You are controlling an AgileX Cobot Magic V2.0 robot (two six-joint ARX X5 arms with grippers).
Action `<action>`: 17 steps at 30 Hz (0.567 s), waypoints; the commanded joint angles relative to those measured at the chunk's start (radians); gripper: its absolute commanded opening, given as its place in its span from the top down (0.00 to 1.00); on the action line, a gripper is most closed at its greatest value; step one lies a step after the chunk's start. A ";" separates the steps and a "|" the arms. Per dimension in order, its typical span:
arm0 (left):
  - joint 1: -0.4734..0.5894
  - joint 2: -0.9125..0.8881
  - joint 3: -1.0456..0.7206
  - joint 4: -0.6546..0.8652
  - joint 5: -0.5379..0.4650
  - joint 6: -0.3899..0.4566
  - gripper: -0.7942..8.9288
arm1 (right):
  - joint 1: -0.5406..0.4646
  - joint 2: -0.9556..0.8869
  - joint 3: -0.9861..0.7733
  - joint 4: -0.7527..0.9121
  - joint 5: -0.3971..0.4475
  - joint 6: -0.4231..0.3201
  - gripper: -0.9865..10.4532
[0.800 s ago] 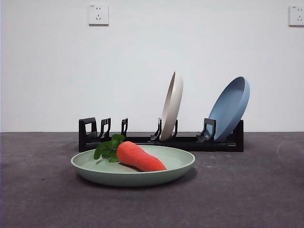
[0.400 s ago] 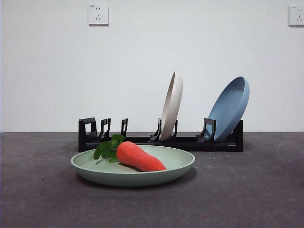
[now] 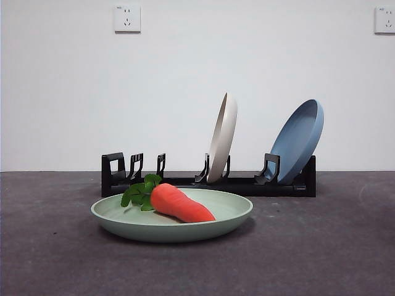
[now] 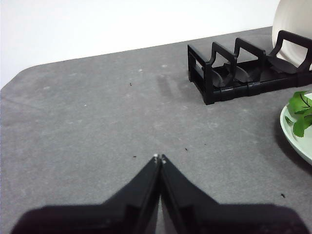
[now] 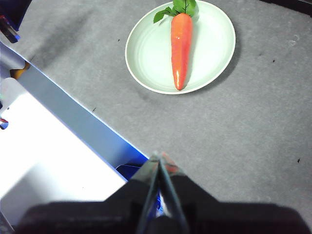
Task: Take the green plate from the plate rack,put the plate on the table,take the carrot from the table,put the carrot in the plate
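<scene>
Both the left gripper and the right gripper are being held closed and empty above the table, well apart from the green plate. The carrot is being carried in that plate, in front of the plate rack where a cream plate and a blue plate are being kept upright. No writing is being shown; two wall sockets are seen on the white wall.

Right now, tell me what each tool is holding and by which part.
Nothing is held. The left tool and right tool are both shut on nothing; the orange-red toy carrot lies in the pale green round plate.
</scene>
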 commanded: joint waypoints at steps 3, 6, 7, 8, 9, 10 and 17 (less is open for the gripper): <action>0.003 -0.003 -0.012 -0.001 -0.002 -0.013 0.92 | 0.002 -0.002 -0.001 0.003 0.001 -0.004 0.91; 0.003 -0.003 -0.012 -0.001 -0.002 -0.013 0.92 | 0.002 -0.002 -0.001 0.003 0.001 -0.004 0.91; 0.003 -0.003 -0.012 -0.001 -0.002 -0.013 0.92 | 0.002 -0.002 -0.001 0.003 0.001 -0.004 0.91; 0.003 -0.003 -0.012 -0.001 -0.002 -0.013 0.92 | 0.002 -0.002 -0.001 0.003 0.001 -0.004 0.91; 0.003 -0.003 -0.012 -0.001 -0.002 -0.013 0.92 | 0.002 -0.002 -0.001 0.003 0.001 -0.004 0.91; 0.003 -0.003 -0.012 -0.001 -0.002 -0.013 0.92 | 0.002 -0.002 -0.001 0.003 0.001 -0.004 0.91; 0.003 -0.003 -0.012 -0.001 -0.002 -0.013 0.92 | -0.015 -0.012 -0.001 0.012 0.032 -0.059 0.91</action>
